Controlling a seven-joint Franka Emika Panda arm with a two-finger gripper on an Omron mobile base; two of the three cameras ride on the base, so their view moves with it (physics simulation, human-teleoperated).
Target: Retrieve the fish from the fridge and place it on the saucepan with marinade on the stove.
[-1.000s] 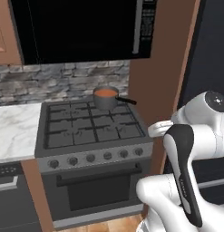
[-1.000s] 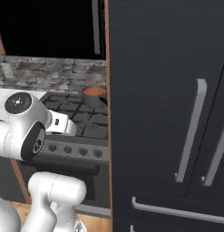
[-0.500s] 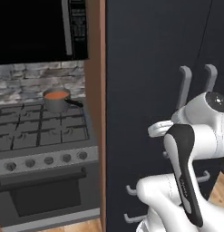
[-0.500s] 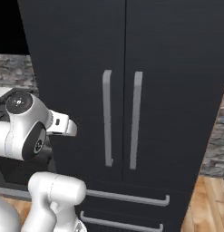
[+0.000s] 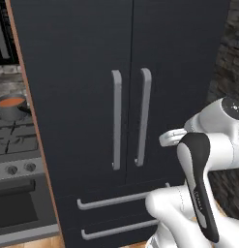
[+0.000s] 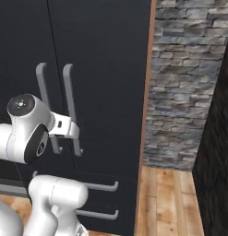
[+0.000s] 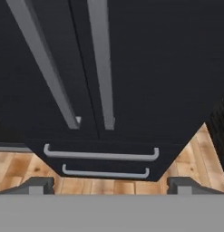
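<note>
While wide apart, gripper (image 7: 111, 183) faces shut fridge (image 7: 145, 68); two tall handles (image 7: 102, 63) straight ahead, a bit above.

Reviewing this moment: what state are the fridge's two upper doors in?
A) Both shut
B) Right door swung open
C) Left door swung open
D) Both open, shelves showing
A: the fridge shows both doors flush, with the two long grey handles side by side along the centre seam and no shelves in sight; the gripper, jaws wide apart, holds nothing.
</note>
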